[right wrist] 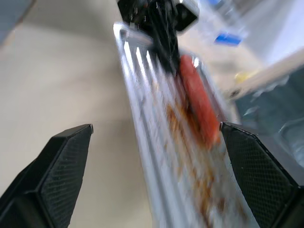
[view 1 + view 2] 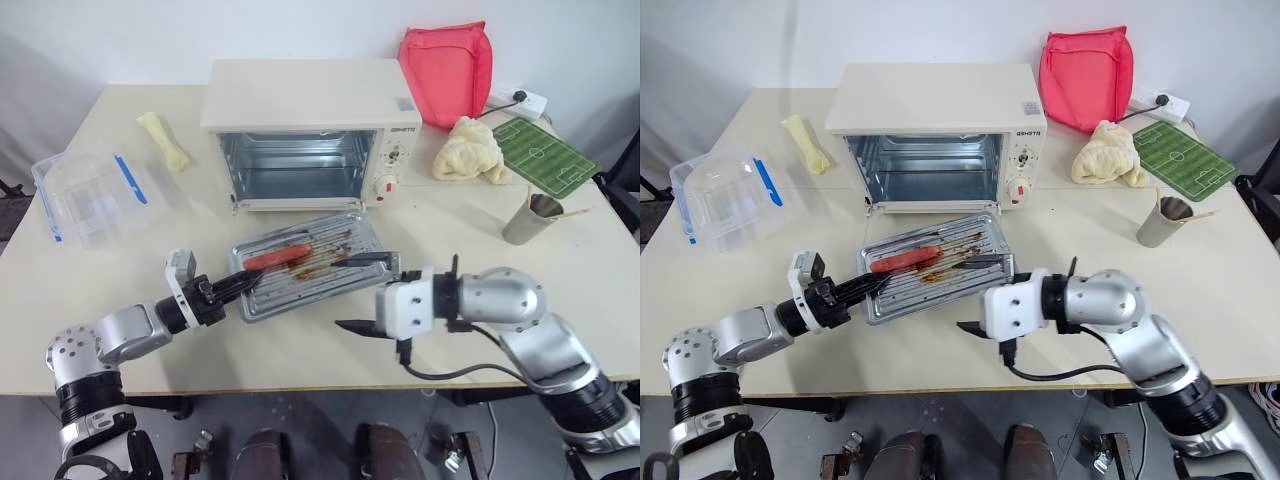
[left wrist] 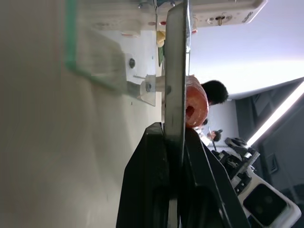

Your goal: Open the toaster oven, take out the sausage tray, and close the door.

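You can make out only one piece of print: a short dark brand word along the top of the control panel of the toaster oven, up beyond the right gripper and across the tray from it. Its letters are too small for you to read with any certainty. The marks around the dials beneath it are likewise illegible. A small grey sticker sits on the oven's top near that corner; nothing on it can be read.

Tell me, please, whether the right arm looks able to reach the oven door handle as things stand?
Probably not: the tray, clamped by the left gripper, sits over the lowered door, hiding its handle from the open right gripper.
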Tool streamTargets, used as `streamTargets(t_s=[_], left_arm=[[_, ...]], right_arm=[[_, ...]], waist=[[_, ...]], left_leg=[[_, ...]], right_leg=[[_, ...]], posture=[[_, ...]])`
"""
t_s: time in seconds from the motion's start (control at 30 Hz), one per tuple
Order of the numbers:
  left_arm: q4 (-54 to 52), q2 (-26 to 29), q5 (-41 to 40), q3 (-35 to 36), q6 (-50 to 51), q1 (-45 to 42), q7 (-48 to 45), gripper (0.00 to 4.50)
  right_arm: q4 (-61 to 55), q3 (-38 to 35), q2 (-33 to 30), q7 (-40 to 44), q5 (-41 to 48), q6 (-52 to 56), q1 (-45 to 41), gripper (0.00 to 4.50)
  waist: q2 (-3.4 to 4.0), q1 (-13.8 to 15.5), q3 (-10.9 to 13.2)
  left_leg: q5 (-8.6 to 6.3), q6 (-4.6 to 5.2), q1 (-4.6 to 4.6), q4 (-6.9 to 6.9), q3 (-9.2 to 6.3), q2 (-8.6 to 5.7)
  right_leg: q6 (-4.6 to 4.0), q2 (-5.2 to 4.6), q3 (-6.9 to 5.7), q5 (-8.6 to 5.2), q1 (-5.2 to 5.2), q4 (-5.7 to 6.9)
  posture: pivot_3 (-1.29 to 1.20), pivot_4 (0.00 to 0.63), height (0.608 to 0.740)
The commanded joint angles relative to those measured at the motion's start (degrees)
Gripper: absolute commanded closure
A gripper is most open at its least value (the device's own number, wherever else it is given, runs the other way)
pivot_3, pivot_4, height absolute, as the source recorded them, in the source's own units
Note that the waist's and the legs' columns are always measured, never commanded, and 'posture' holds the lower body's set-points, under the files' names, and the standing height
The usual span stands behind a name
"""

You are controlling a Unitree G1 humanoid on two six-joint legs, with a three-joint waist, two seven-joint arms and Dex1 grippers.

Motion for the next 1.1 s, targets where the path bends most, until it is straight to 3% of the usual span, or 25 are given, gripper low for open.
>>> streamTargets(t_s=[0.03,0.27,0.3,0.43,0.73,1.1], left_arm=[[-3.48,2.99,-9.81,-2.28,-4.67,3.52,3.31,4.5],[-11.08,4.19,-14.43,1.97,-11.97,12.04,4.58,4.5],[-12.54,3.78,-14.43,2.96,-12.6,13.52,4.38,4.5],[-18.11,1.56,-14.43,6.19,-15.48,19.12,4.24,4.5],[-29.0,-5.37,-14.43,11.01,-22.66,30.12,4.08,4.5],[-33.89,-13.15,-14.43,18.64,-31.53,37.92,4.49,4.5]], right_arm=[[-1.88,-4.51,-2.23,2.0,5.67,4.3,0.27,0.03],[7.64,-7.83,-6.49,3.42,4.74,3.91,0.49,0.03],[10.09,-7.76,-6.17,2.28,3.11,1.83,0.29,0.2],[17.98,-6.34,-5.61,1.19,-0.44,-3.08,0.25,1.26],[33.86,-2.07,0.81,0.2,-5.39,-13.95,-4.77,4.45],[52.61,0.84,11.71,-3.84,-8.99,-23.01,-12.21,4.48]], waist=[[0.0,-0.07,0.0],[-0.01,0.12,0.01],[-0.01,0.17,0.01],[-0.01,0.27,0.01],[0.01,-0.03,0.02],[0.02,-0.17,0.02]], left_leg=[[0.0,0.0,0.07,-0.05,0.01,0.01],[-0.05,0.06,0.36,-0.1,0.06,-0.01],[-0.05,0.07,0.38,-0.1,0.05,-0.01],[-0.05,0.07,0.38,-0.1,0.09,-0.03],[-0.05,0.07,0.44,-0.08,0.12,0.0],[-0.06,0.08,0.45,-0.06,0.1,0.01]], right_leg=[[0.0,0.0,0.02,0.0,0.03,-0.01],[0.0,-0.01,0.09,0.0,0.39,-0.23],[0.0,-0.01,0.07,0.0,0.43,-0.25],[0.0,-0.01,0.1,0.0,0.46,-0.33],[-0.01,0.02,0.1,-0.01,0.59,-0.47],[-0.03,0.03,0.08,-0.02,0.71,-0.64]], posture=[[0.0,0.15,0.74],[0.0,0.15,0.74],[0.0,0.15,0.74],[0.0,0.15,0.74],[0.0,0.15,0.74],[0.0,0.15,0.74]])
